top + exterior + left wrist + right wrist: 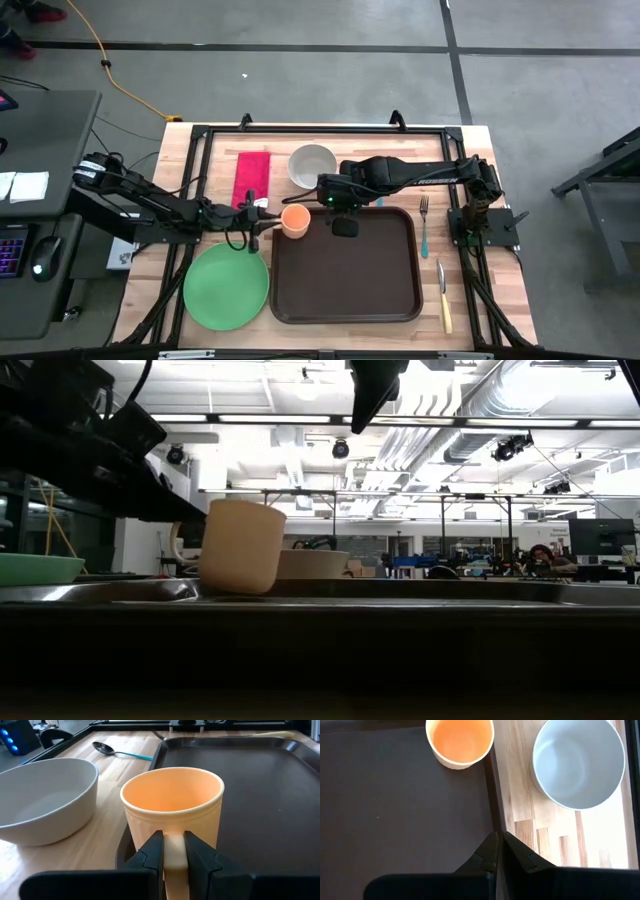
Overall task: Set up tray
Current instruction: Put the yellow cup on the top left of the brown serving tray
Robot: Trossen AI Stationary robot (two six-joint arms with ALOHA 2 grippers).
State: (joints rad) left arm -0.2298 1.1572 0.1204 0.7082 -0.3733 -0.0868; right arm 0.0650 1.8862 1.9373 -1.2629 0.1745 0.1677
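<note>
Tray (345,265): large dark brown rectangle with rounded corners and raised rim, lying on the wooden table (500,310) between the green plate and the cutlery; bare inside apart from the cup at its far left corner.
Cup (295,220): orange, upright, at the tray's far left corner, partly over the rim.
Left gripper (173,851): fingers narrowly parted, clamped on the cup's handle.
Right gripper (499,851): fingers pressed together, holding nothing, above the tray's far edge near the bowl.
Bowl (312,165): white, on the table just beyond the tray.
Green plate (227,285): round, just left of the tray.
Napkin (251,177): red, left of the bowl.
Fork (424,225): teal handle, right of the tray.
Knife (443,297): yellow handle, right of the tray.
Spoon (120,751): teal handle, beyond the tray.
Writing: white lettering on the right arm, too small to read.
</note>
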